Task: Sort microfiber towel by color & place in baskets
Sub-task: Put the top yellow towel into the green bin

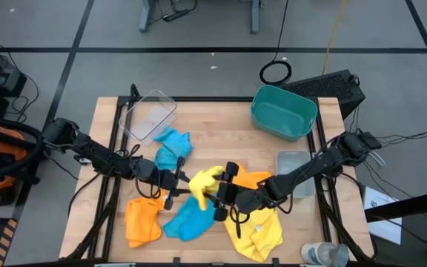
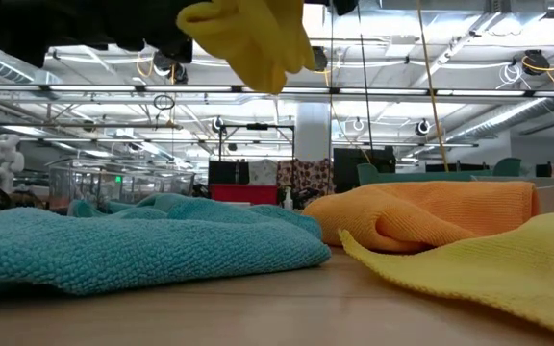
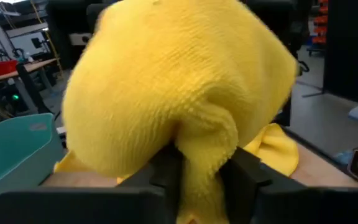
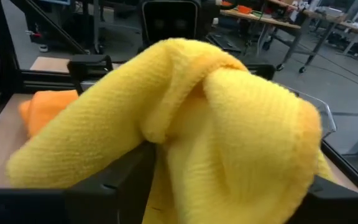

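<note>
Held towel: a bright yellow microfiber towel (image 1: 204, 180) hangs bunched in the air above the table's middle, pinched by the left gripper only.
Left gripper: the left gripper (image 1: 185, 180) is clamped on the held towel; its wrist view shows the cloth squeezed between the two dark fingers (image 3: 166, 171).
Right gripper: the right gripper (image 1: 224, 187) meets the same towel from the other side; its wrist view shows the cloth draped over its fingers, but it is still closing and not gripping it yet, mid-handover as I judge it.
Second yellow towel: (image 1: 254, 231) flat on the wood, just beyond the right gripper from the held towel, toward the table's front edge.
Blue towels: one (image 1: 173, 147) behind the held towel, one (image 1: 190, 219) just in front of it.
Orange towels: one (image 1: 142, 220) beside the front blue towel, one (image 1: 254, 179) under the right arm, close to the held towel.
Teal basket: (image 1: 306, 111) well apart from the held towel, at the back right corner; nothing in it.
Clear basket: (image 1: 170, 105) back left, holding no towel.
Grey basket: (image 1: 282, 157) by the right arm, no towel visible inside.
Progress: no towel is sorted yet; all six remain, the held one being first.
</note>
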You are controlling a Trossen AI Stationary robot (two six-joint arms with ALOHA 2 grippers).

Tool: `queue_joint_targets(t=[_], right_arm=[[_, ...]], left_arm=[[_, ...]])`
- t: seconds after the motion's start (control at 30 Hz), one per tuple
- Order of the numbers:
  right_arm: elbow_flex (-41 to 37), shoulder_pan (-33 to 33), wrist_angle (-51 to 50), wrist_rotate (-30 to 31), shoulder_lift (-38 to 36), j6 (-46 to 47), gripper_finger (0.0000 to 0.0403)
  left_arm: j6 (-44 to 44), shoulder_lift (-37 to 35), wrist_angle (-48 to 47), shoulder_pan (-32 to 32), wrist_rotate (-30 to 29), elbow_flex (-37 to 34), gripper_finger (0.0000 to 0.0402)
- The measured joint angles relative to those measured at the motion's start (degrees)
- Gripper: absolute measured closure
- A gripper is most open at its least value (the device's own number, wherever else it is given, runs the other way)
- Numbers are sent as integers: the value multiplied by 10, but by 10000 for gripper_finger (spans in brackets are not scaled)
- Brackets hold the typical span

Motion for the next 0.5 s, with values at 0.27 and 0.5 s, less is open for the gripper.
queue_joint_targets(t=[0.27,0.5], right_arm=[[0,-4,-2,0,0,-11,301],[0,-3,-4,4,0,-24,390]], left_arm=[[-44,0,3,-6,2,0,183],[-45,0,4,-23,-19,0,110]])
